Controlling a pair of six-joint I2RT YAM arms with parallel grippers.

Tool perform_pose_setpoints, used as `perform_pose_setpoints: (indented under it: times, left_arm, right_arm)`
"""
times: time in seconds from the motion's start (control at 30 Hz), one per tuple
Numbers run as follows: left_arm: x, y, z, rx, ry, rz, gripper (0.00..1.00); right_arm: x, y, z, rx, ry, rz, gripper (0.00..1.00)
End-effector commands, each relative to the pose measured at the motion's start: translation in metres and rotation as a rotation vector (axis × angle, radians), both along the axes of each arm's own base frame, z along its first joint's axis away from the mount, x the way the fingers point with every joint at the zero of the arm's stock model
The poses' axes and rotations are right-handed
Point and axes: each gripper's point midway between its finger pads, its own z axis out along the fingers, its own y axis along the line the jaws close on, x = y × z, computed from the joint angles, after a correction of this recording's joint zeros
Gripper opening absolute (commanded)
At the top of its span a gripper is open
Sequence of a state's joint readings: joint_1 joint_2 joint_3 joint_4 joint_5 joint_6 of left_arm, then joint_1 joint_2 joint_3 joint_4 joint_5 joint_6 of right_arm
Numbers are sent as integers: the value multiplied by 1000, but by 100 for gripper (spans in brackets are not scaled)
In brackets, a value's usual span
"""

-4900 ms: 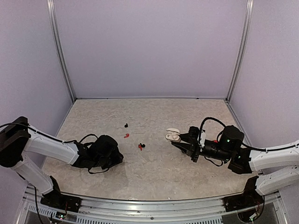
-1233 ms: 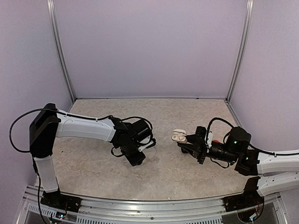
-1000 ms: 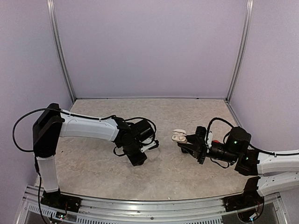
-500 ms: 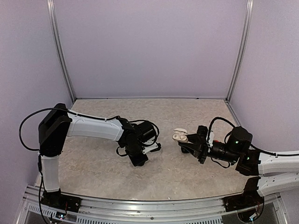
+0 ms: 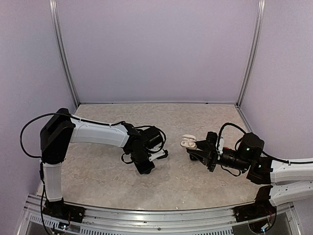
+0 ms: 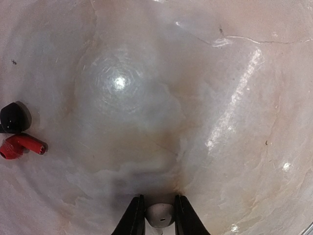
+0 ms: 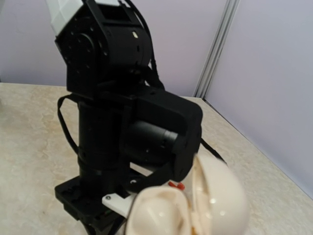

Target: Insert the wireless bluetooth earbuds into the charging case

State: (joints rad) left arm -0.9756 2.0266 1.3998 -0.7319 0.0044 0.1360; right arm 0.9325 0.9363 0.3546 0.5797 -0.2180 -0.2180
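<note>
**White earbud pinched, open case waiting at 3 o'clock**

The left end effector [image 6: 159, 218] stands tip-down on the table [image 5: 186, 117]. Its fingers [image 6: 135, 216] are drawn nearly together on a white earbud [image 6: 160, 213], one pad on each side, at 6 o'clock in the left wrist view. The right end effector [image 5: 195, 147] is clamped on the white charging case [image 5: 186, 142] and holds it off the table with the lid hinged open. The case sits at 3 o'clock from the left arm's tip, close by.

The step in hand looks like picking up this earbud. To do it well, the pinch should be firm before any lift, since so small and smooth a piece could squirt out. A straight rise would keep it clear of the neighbours. The carry toward 3 o'clock is short, and the bud needs to come down in line with a well in the case. The right arm should hold the case steady meanwhile.

By count there are five earbuds: one white, two black and two red. The white one is gripped. One black [image 6: 13, 116] and one red [image 6: 22, 145] lie touching at 9 o'clock in the wrist view. There is one charging case, and I cannot tell whether its wells hold anything.
</note>
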Motion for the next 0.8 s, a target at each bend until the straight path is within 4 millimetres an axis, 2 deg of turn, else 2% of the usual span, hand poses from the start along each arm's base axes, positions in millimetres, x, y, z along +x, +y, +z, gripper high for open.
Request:
perform_pose_setpoints:
  times: [0.0,0.2,0.6,0.73,0.77]
  left_arm:
    - [-6,10,-3,25,40,12,22]
    - [-7,13,-2,24,45,28,29]
    - [-7,15,-1,20,48,37,17]
    - [2,8,12,-37,16,55,15]
    - [6,6,22,-70,-4,65,14]
  right_arm:
    - [2,-3,2,12,3,-17,0]
    - [2,-3,4,15,3,-15,0]
    - [2,-3,5,15,1,-14,0]
    - [3,-3,6,17,-2,-22,0]
    - [4,-3,6,21,-3,-25,0]
